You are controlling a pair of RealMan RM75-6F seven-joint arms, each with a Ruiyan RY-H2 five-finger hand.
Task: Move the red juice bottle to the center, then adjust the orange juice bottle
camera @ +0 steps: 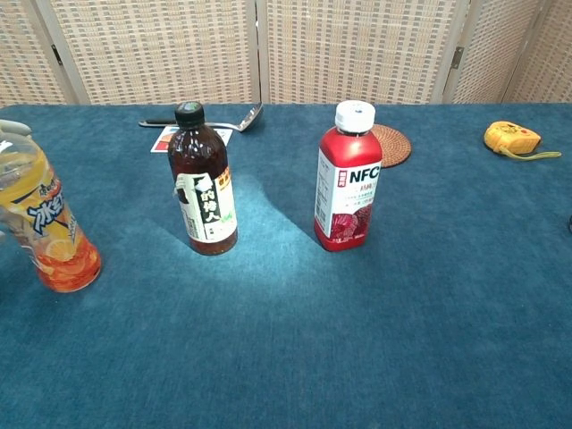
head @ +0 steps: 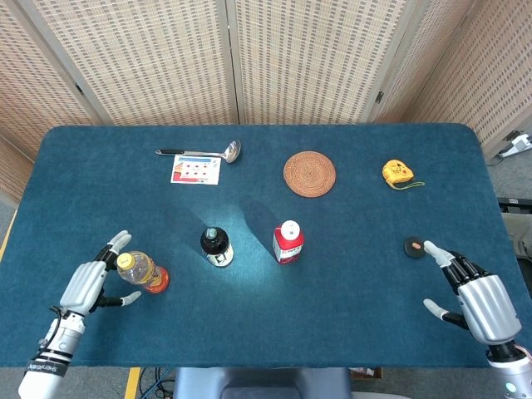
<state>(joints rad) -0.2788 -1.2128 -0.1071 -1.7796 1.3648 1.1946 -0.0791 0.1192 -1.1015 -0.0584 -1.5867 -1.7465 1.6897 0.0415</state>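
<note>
The red juice bottle [head: 288,242] [camera: 348,176] with a white cap stands upright near the table's middle. The orange juice bottle [head: 142,272] [camera: 43,225] stands at the front left, upright. My left hand [head: 87,285] is open just to the left of it, fingers spread toward the cap, not gripping it; a fingertip [camera: 12,127] shows at the chest view's left edge. My right hand [head: 478,293] is open at the front right, holding nothing.
A dark brown bottle [head: 216,246] [camera: 202,180] stands between the two juice bottles. At the back lie a ladle [head: 202,152], a card [head: 195,169], a woven coaster [head: 309,174] and a yellow tape measure [head: 397,173]. A small dark disc [head: 413,246] lies by my right hand.
</note>
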